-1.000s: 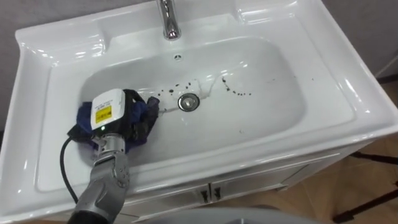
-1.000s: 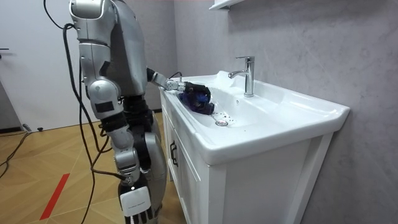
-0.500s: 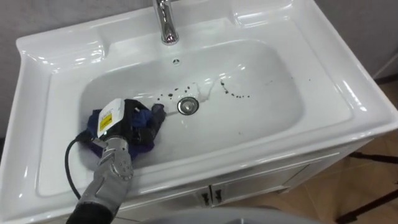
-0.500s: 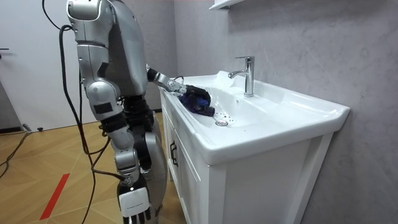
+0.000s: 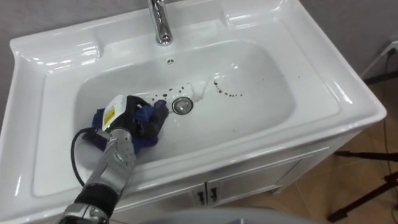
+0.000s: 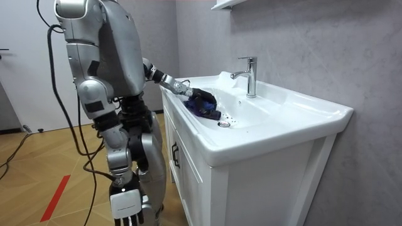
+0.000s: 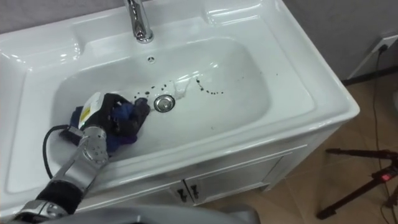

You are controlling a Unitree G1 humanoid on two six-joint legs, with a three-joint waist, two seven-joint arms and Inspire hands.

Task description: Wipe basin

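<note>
Left hand [image 5: 126,118] clutching cloth [image 5: 145,114], stretched toward drain [image 5: 181,106]

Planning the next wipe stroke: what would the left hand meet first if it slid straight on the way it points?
Most likely the drain, just beyond the left hand and its blue cloth; depth is hard to judge.

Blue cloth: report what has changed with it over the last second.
The left hand, gripping the blue cloth, has slid along the basin floor toward the drain, and the cloth's edge now lies just beside it. The robot's body has shifted toward the room view's left. The dark specks past the drain, the tap and the hanging right hand are as before.
</note>
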